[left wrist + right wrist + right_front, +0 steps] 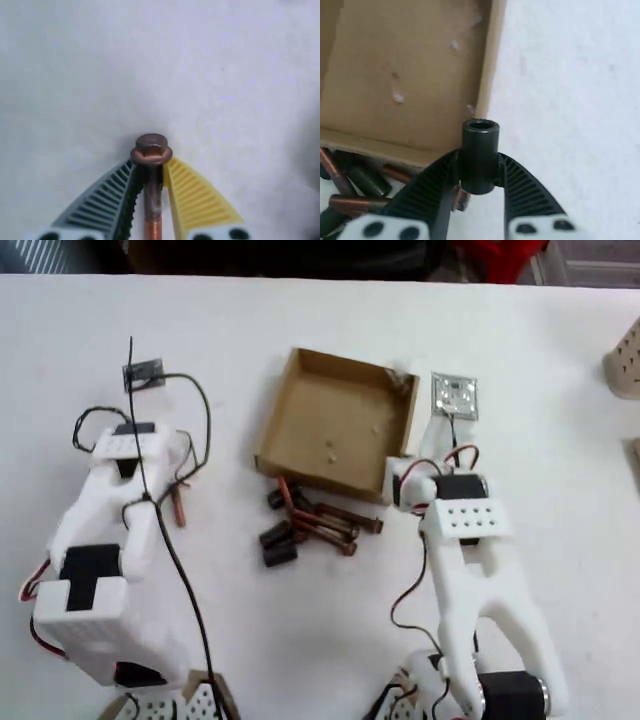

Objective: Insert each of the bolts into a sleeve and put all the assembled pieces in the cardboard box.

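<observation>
My left gripper (152, 170) is shut on a copper bolt (151, 150), with the hex head poking out past the grey and yellow fingertips over bare table. In the high view that bolt (178, 507) shows beside the left arm. The right gripper (479, 172) is shut on a black sleeve (480, 150), held with its bore open, just outside the near right corner of the cardboard box (410, 65). The box (340, 425) holds no pieces. Several loose bolts (335, 523) and black sleeves (278, 542) lie in a pile in front of the box.
A small metal plate (454, 395) with a wire sits on my right arm, right of the box. A small black module (143, 373) with a cable sits behind the left arm. A pale perforated object (625, 360) stands at the right edge. The box and the pile lie between the arms.
</observation>
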